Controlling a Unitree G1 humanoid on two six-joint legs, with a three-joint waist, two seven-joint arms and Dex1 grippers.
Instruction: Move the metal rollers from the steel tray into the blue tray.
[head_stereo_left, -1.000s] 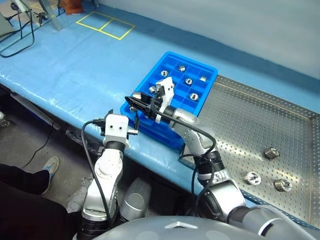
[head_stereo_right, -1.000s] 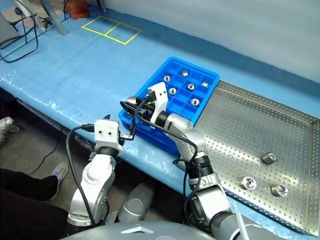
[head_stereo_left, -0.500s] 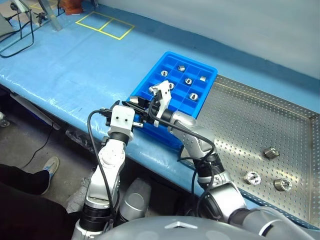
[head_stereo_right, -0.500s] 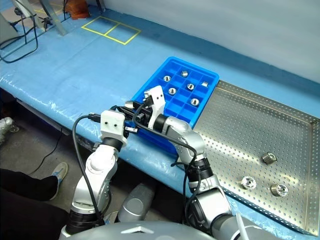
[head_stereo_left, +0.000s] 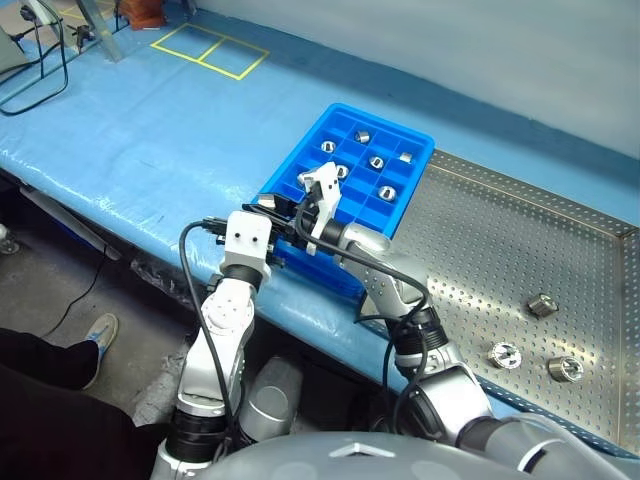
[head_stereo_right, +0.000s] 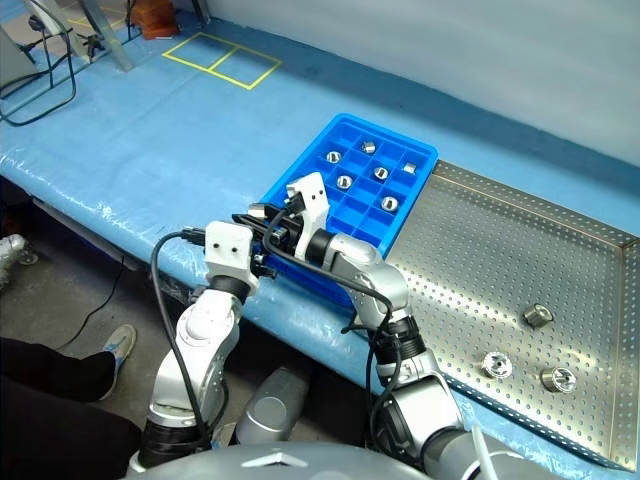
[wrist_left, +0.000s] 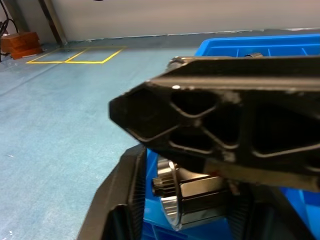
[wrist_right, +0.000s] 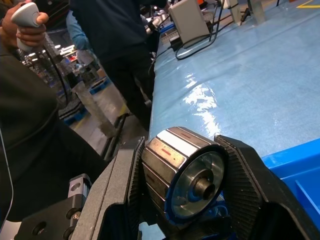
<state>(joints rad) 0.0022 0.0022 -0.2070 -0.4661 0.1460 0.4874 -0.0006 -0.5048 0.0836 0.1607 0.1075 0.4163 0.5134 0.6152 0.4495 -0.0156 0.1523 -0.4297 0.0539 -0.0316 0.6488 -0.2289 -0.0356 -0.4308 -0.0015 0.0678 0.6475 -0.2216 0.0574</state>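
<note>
My right gripper (wrist_right: 182, 175) is shut on a metal roller (wrist_right: 185, 172), a ribbed silver cylinder with a hollow hub, held just over the near left corner of the blue tray (head_stereo_left: 380, 113). My left gripper (wrist_left: 192, 200) has come up from below. Its fingers (wrist_left: 125, 200) are shut on either end of the same roller (wrist_left: 195, 195), under the right gripper's black finger. Several rollers (head_stereo_left: 377, 162) lie in the tray's compartments. Three rollers (head_stereo_left: 543, 305) (head_stereo_left: 506, 355) (head_stereo_left: 566, 370) rest near the right side of the steel tray (head_stereo_left: 480, 240).
The trays sit side by side on a long table with a pale blue cover (head_stereo_left: 150, 130), its near edge just under both grippers. Yellow taped squares (head_stereo_left: 210, 50) and cables (head_stereo_left: 40, 70) lie at the far left. A person holding a controller (wrist_right: 27, 15) stands close by, off the table's near edge.
My left gripper rose up to the right gripper and its fingers closed in on the roller held there. The right arm stayed still.
</note>
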